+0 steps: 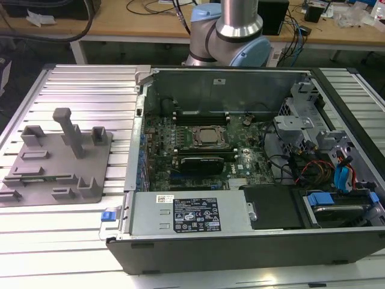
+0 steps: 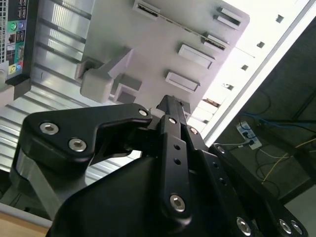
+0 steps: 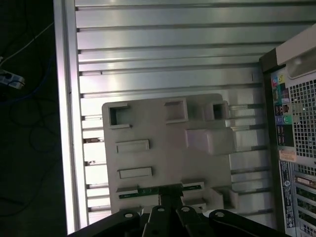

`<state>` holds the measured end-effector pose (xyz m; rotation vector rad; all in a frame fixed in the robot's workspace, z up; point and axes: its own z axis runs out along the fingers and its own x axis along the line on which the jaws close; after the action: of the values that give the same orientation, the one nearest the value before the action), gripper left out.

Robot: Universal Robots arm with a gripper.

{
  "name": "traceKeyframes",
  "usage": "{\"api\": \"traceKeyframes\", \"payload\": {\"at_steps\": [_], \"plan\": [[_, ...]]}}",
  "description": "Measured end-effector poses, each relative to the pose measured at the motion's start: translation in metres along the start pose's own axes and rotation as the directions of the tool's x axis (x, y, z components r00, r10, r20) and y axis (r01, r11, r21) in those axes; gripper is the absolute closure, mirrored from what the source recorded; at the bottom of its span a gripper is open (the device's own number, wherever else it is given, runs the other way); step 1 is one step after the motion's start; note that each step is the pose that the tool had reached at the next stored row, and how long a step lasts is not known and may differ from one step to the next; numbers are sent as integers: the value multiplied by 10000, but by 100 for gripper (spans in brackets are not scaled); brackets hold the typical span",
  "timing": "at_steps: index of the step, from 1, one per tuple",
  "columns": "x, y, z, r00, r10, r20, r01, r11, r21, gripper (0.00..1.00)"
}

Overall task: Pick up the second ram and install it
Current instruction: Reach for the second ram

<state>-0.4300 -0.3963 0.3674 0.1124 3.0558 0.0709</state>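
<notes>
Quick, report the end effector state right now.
End effector: closed; it hangs above the second ram in the grey fixture.

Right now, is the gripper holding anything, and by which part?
Nothing that I can see. The second ram lies in its slot on the grey fixture; the gripper hangs above it, lined up near its middle.

Ribbed aluminium tabletop (image 1: 84, 90), wooden workbench (image 1: 144, 24) behind strewn with cables (image 1: 296, 37), dark floor (image 3: 24, 163), white power strip (image 3: 9, 79).
</notes>
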Motion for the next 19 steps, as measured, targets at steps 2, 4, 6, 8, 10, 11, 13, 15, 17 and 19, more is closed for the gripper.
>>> {"api": "traceKeyframes", "payload": {"at_steps": [2, 4, 6, 8, 10, 11, 13, 15, 17, 19], "plan": [[44, -14, 17, 10000, -2, 0, 2, 10000, 0, 92], [58, -29, 48, 10000, 2, 0, -2, 10000, 0, 92], [59, -39, 76, 10000, 0, -1, 0, 10000, 1, 92], [61, -52, 110, 10000, 0, -4, 0, 10000, 1, 92], [62, -68, 140, 10000, 1, -7, -1, 10000, 1, 92], [63, -79, 151, 10000, 0, -8, 0, 10000, 2, 92], [67, -108, 201, 10000, 18, -5, -18, 10000, 7, 92], [69, -140, 252, 10000, 40, -5, -40, 10000, 19, 92], [60, -176, 271, 10000, 43, -5, -43, 10000, 17, 92], [37, -229, 303, 10000, 44, -26, -44, 10000, 20, 92]]}}
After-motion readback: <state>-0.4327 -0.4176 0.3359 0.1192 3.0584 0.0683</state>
